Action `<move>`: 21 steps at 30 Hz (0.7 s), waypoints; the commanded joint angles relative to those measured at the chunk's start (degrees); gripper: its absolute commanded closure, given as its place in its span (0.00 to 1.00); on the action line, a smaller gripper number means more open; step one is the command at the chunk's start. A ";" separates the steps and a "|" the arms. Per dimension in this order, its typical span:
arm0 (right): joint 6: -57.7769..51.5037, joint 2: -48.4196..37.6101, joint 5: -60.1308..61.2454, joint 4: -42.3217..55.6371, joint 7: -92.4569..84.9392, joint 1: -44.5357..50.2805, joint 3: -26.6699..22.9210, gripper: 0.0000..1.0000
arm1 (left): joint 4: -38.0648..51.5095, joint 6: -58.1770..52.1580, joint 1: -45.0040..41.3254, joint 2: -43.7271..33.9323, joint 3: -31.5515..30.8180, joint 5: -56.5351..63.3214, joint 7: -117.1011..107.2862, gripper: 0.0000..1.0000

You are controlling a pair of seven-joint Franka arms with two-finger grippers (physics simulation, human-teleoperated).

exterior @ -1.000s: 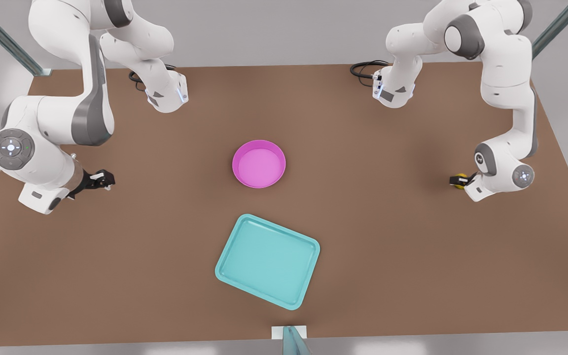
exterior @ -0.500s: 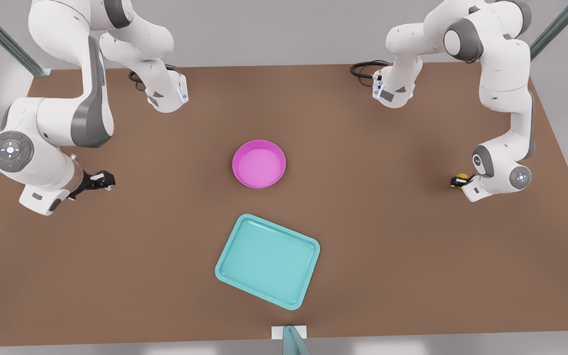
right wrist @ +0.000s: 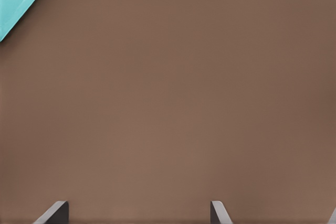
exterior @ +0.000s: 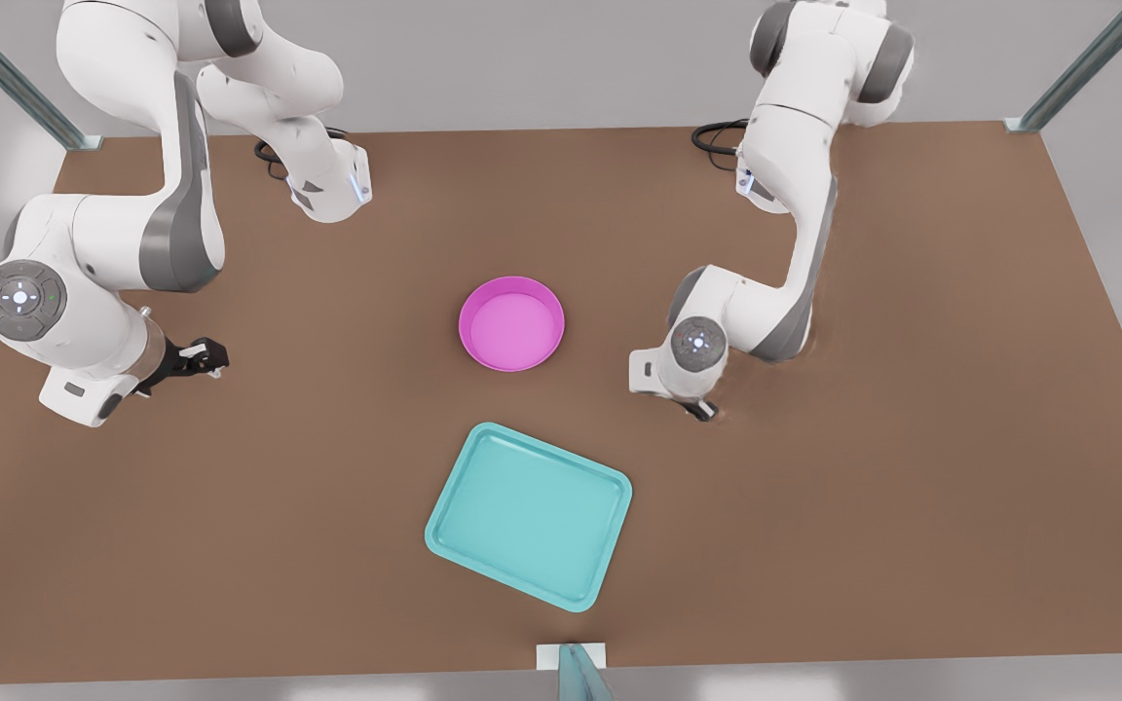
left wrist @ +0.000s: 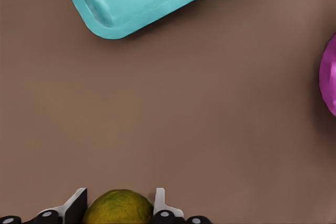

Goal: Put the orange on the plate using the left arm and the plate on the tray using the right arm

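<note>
While left pincer (left wrist: pixel 119 214) clamps orange (left wrist: pixel 117 208), right pincer (right wrist: pixel 139 213) gapes, waiting.

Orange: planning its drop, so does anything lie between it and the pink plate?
Nothing visible: bare table separates the orange, held in the left end effector, from the plate; the tray lies aside. Right end effector waits open, front view's left.

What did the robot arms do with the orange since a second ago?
The left hand, gripping the orange, swung from the table's edge on the front view's right toward the plate. The right hand, open and waiting, the plate and the tray stayed put.
</note>
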 commanded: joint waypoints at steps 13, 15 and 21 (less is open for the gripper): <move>-0.67 3.33 4.79 -0.43 0.41 0.78 4.04 0.00 | 24.31 -8.20 -14.86 18.91 -7.03 -6.24 -67.22 0.35; 0.47 7.02 10.14 -0.34 2.33 0.87 10.62 0.00 | 24.31 -8.20 -14.86 19.53 -6.77 -6.15 -66.86 0.35; 16.91 10.72 19.82 -5.35 15.35 11.33 12.66 0.00 | 24.40 -19.67 -12.94 11.48 -0.02 -7.55 -66.69 0.00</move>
